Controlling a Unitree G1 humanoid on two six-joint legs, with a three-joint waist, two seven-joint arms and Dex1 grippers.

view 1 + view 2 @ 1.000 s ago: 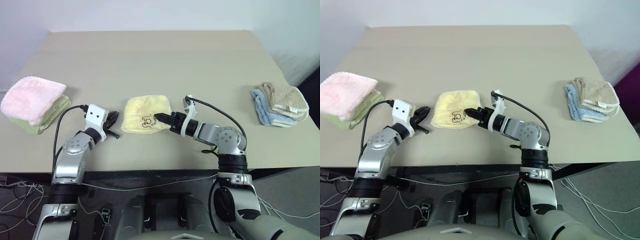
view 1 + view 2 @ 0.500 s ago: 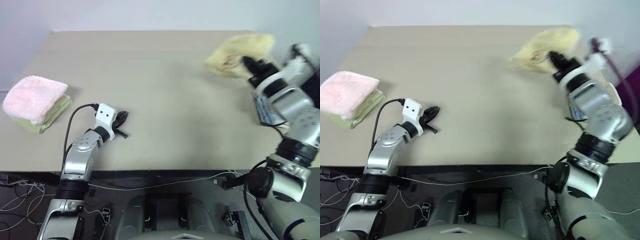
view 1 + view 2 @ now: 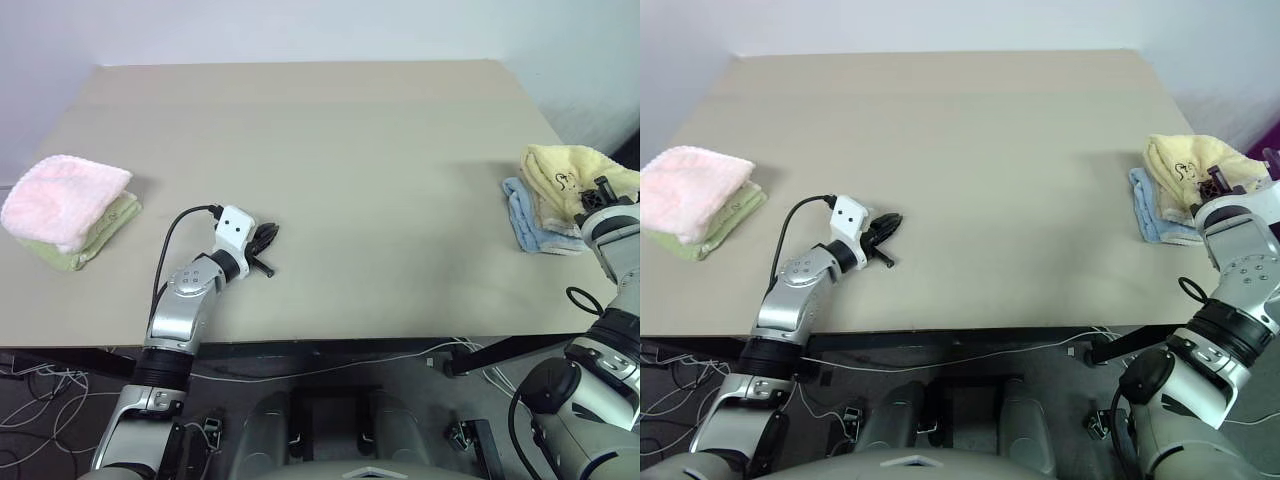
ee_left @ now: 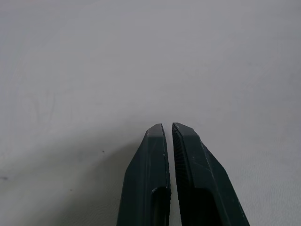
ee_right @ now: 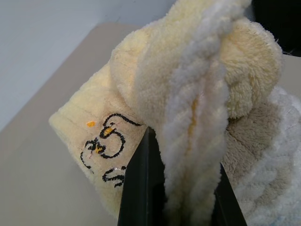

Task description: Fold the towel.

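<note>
The towel (image 3: 566, 176) was in the middle of the table (image 3: 330, 160) one second ago; now it is at the right edge, on top of a stack of a beige towel (image 3: 553, 213) and a blue towel (image 3: 521, 218). The right gripper (image 3: 602, 192) has swung there with it and its two fingers are closed on the yellow folded cloth (in the right wrist view the cloth bulges between them). The left gripper (image 3: 268, 238) has moved a little toward the table's middle; its fingers (image 4: 155, 160) are almost together and hold nothing. The pink towel (image 3: 60, 198) lies on a green towel (image 3: 110, 222) at the left edge, as before. A small black embroidered drawing (image 5: 106, 148) with orange dots is on the yellow cloth; I can read no letters in it.
</note>
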